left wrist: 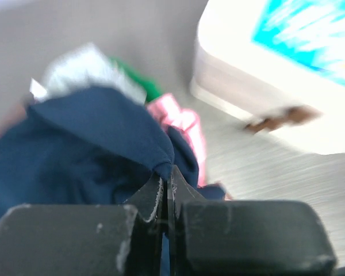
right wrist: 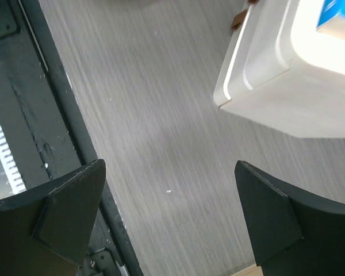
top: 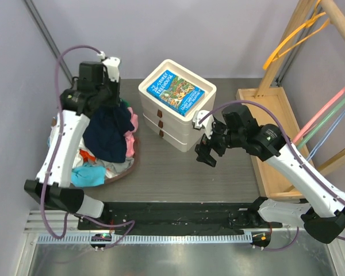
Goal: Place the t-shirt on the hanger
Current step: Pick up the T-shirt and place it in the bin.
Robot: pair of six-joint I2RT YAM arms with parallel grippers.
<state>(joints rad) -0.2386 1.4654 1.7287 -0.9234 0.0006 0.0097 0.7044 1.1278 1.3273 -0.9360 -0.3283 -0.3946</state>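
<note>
The left claw (left wrist: 167, 188) is clamped shut on a bunched fold of the navy shirt (left wrist: 86, 152), the toothed jaws pressed together with cloth pinched between their tips. From above, that claw (top: 106, 103) points down at the top of the shirt (top: 109, 135), which hangs from the pinch and drapes down over a heap of clothes (top: 98, 169) at the left of the table (top: 178, 172). A pink garment (left wrist: 183, 123) lies just beside the held fold, with green and pale cloth behind it; turquoise and white pieces show at the near side of the heap. A brown rim (top: 132, 162) curves round the heap's right edge. Right of the heap stands a stack of white boxes (top: 175, 123) with a blue book (top: 175, 92) on top. The right claw (top: 206, 155) hovers just off the stack's near right corner, over bare table, and its fingers (right wrist: 69, 213) stand wide apart with nothing between them. The hanger (top: 287, 40) is well apart from the shirt, hooked on the wooden rack (top: 290, 49) at the far right, above pink and green rods (top: 328, 115).
</note>
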